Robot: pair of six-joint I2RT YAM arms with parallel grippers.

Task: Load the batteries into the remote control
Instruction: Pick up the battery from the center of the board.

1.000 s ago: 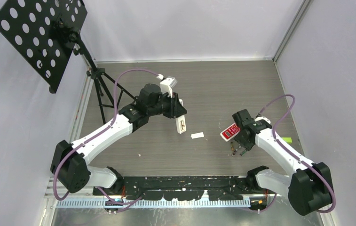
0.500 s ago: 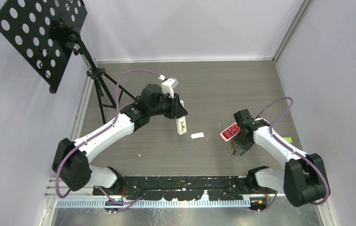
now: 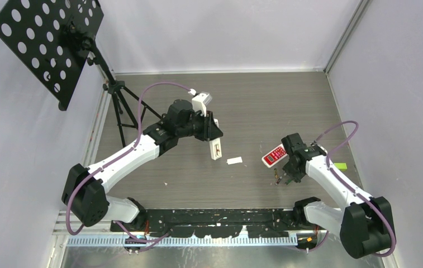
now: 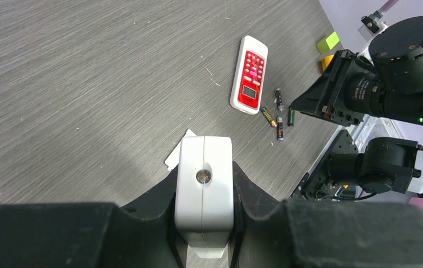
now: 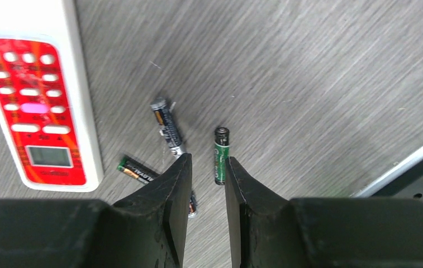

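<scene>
On the table, seen from above, the left gripper is clamped on the white remote and holds it off the wood. A small white cover lies just beside it. Over to the right, the right gripper hangs low over the batteries, next to the red remote.

Down the left wrist camera, the white remote sits pinched between both jaws. Four batteries lie scattered near one end of the red remote.

Through the right wrist camera, the jaws stand a narrow gap apart, gripping nothing. A green battery lies flat right at one fingertip. The others lie loose beside the red remote, one partly hidden under a finger.
</scene>
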